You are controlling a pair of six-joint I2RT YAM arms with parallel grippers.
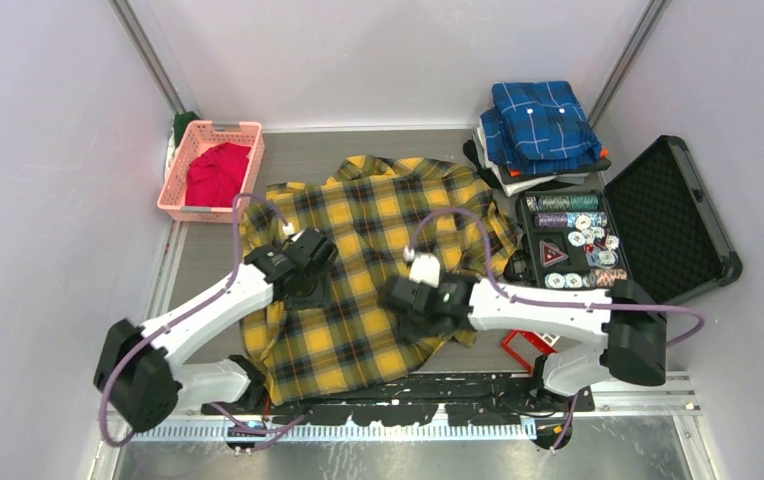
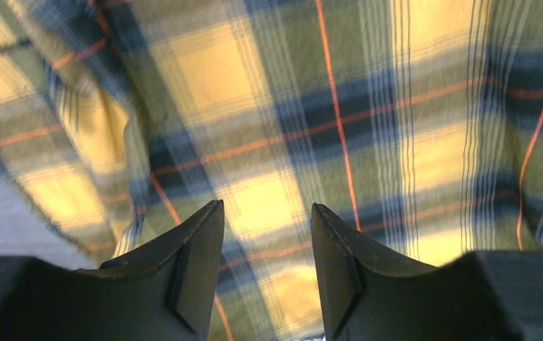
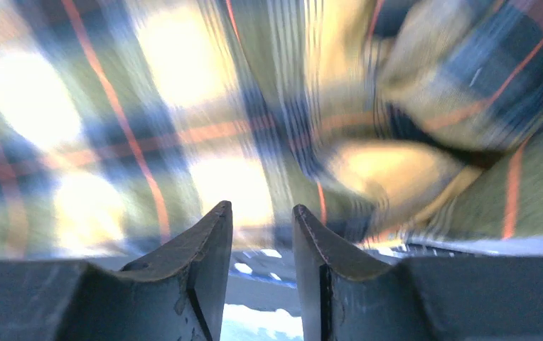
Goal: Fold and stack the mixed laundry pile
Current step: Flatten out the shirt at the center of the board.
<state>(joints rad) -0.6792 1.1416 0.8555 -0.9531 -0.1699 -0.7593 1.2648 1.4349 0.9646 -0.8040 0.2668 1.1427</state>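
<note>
Left claw [image 2: 265, 207] is released, fingers apart just over the yellow-and-black plaid cloth button shirt [image 1: 368, 215]. Right claw [image 3: 262, 207] is also unclenched, narrow gap, nothing between its fingers, by a rumpled shirt edge. The shirt lies spread mid grey table [image 1: 303, 155] under both arms; the plain bright red cloth T-shirt [image 1: 216, 172] sits bunched in the pink plastic lattice basket [image 1: 224, 127], far left.

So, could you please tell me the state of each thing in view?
Yellow shirt: spread out flat, unfolded.
Red T-shirt: crumpled in the basket.
Blue shirt: folded.
Case: lid open.
Left claw: open, empty.
Right claw: open, empty.
</note>
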